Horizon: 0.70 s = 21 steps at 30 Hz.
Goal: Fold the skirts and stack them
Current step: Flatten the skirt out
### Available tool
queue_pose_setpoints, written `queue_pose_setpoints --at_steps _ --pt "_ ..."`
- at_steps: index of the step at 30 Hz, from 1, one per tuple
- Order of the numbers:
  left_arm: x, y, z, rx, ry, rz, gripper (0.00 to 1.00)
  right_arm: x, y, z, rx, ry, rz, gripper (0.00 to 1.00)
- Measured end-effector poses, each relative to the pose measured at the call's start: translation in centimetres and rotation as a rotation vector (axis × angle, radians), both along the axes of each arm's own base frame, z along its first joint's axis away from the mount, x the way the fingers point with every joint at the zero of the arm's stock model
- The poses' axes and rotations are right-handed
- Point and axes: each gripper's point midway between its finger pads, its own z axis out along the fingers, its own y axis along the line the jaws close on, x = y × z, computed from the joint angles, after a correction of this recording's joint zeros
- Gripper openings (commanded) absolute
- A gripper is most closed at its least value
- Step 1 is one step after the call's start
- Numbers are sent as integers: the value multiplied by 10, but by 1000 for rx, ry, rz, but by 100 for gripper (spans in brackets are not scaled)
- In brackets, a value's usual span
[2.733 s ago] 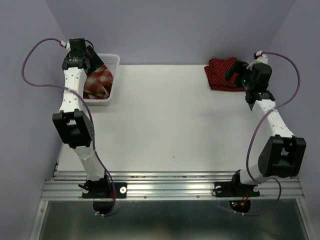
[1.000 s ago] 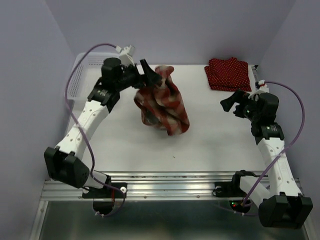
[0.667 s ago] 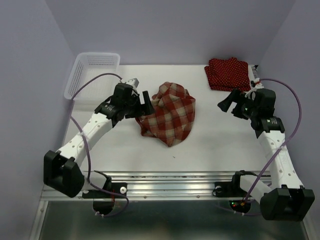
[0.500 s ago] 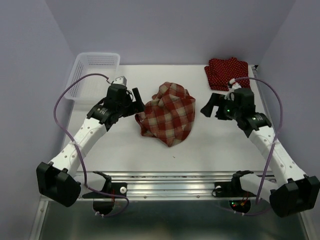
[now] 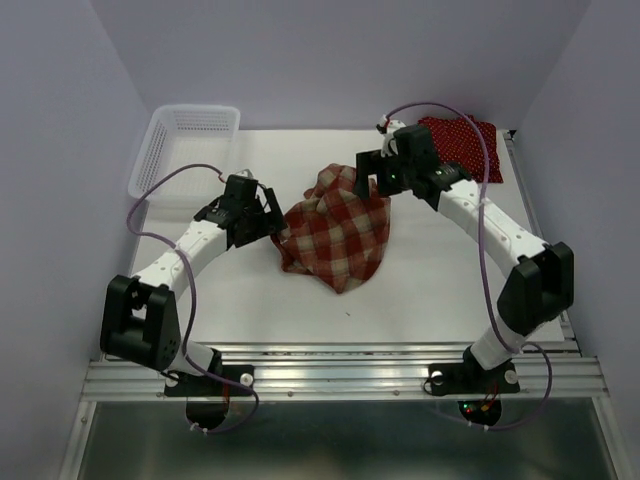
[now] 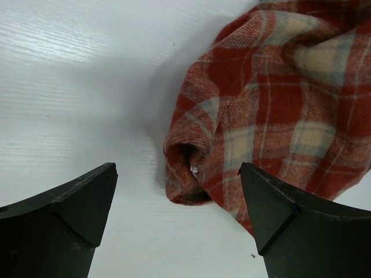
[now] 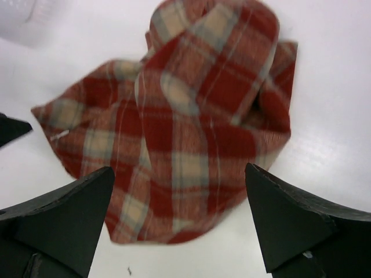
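One plaid skirt point(image 5: 338, 238) lies crumpled in a heap at the middle of the bench point(image 5: 430, 300). To my eye it needs opening out flat before any fold can be made. The polka-dot skirt pile point(image 5: 468, 138) sits folded at the far right corner, well apart from the heap. A white mesh basket point(image 5: 185, 150) stands at the far left corner.

To do this step well, each side should probably take one end of the same edge, ideally the waistband, not a random bunch. The left wrist view shows a rolled lip of cloth at the heap's left rim, sitting between the jaws and a fair place to pinch. The grips should go low against the bench and catch the full thickness of that lip. Then the two ends can be drawn apart so the cloth hangs or slides out without twisting. Grabbing a middle fold would likely only drag the lump.

The left tool point(image 5: 272, 226) is spread wide and holds nothing, low and just beside the heap's left edge. Its elbow is tucked near left, with the forearm running right and far. The right tool point(image 5: 372, 180) is likewise spread and bare, poised over the heap's far edge. Its arm is stretched in a long diagonal from the near right, crossing in front of the dotted pile's left side.
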Motion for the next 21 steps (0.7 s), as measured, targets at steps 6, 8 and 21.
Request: queue_pose_setpoints --at_steps 6,8,21 --pt "13 -11 -42 -20 88 -27 93 73 23 -1 -54 -54 -16 100" --pt "15 -15 -53 -27 116 -40 73 99 29 -13 -75 -55 -44 100" --pt "21 -29 -71 -64 151 -98 0 168 56 -115 -159 81 -78 2"
